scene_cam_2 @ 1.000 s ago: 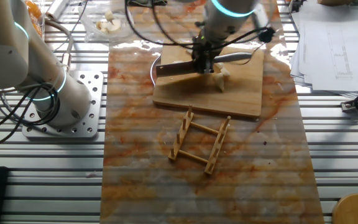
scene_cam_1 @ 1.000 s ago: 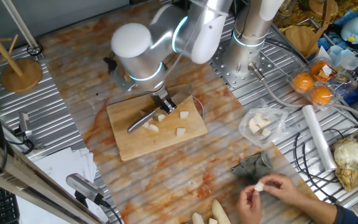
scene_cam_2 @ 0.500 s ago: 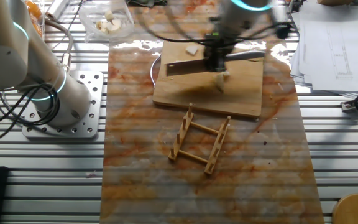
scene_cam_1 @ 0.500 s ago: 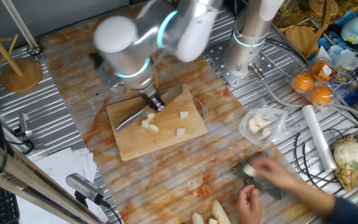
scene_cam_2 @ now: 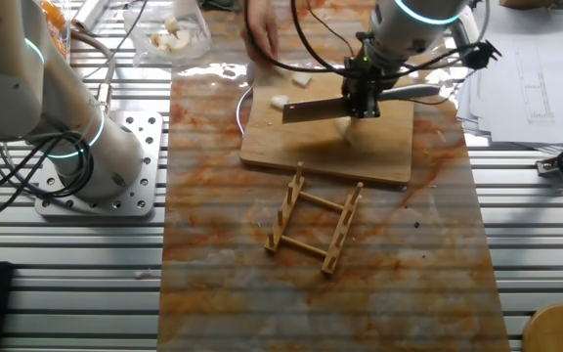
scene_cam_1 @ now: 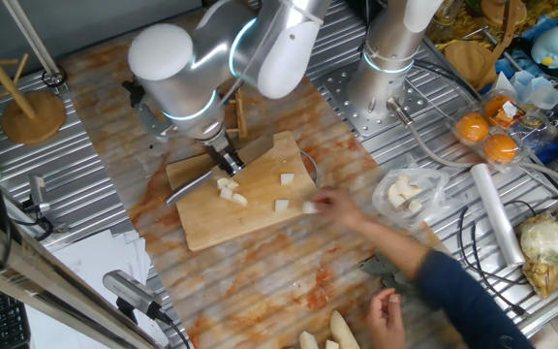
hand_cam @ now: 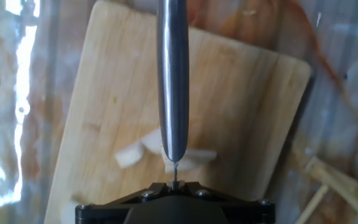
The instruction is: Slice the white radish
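Over the cutting board (scene_cam_1: 250,208) hangs the robot's hand (scene_cam_1: 223,161), clamped on the base of a knife's blade; the hand view shows the steel handle (hand_cam: 173,81) running straight out from between the closed fingers. The blade hangs upright above the board's far half, and whether its edge touches the wood cannot be told. White radish (scene_cam_1: 229,190) lies cut into small pale chunks on the board: a cluster just beside the blade, one near the board's middle (scene_cam_1: 287,179), another toward its near edge. A person's hand (scene_cam_1: 335,204), blurred, reaches onto the board's right end at one chunk. Beyond the board, a plastic tub of pale pieces (scene_cam_1: 407,192) sits on the desk (scene_cam_1: 289,262), and a small wooden rack (scene_cam_2: 313,227) stands just beside the board's opposite side.
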Controlling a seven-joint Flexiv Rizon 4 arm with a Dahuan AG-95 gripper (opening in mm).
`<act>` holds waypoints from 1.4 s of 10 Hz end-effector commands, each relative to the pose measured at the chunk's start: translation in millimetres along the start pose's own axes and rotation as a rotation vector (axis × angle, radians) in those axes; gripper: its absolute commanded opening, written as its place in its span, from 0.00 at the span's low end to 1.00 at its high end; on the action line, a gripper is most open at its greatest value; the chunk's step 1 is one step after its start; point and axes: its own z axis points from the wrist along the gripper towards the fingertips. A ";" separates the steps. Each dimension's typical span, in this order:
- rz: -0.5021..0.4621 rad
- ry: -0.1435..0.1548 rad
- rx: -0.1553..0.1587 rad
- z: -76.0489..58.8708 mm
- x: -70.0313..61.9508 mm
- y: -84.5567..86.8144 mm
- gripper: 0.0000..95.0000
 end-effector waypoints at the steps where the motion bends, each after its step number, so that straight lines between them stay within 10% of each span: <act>1: 0.002 -0.006 0.001 -0.2 0.8 -0.9 0.00; 6: 0.003 -0.014 0.003 11.0 -1.3 -2.6 0.00; 14: -0.030 0.003 -0.003 40.3 52.8 10.0 0.00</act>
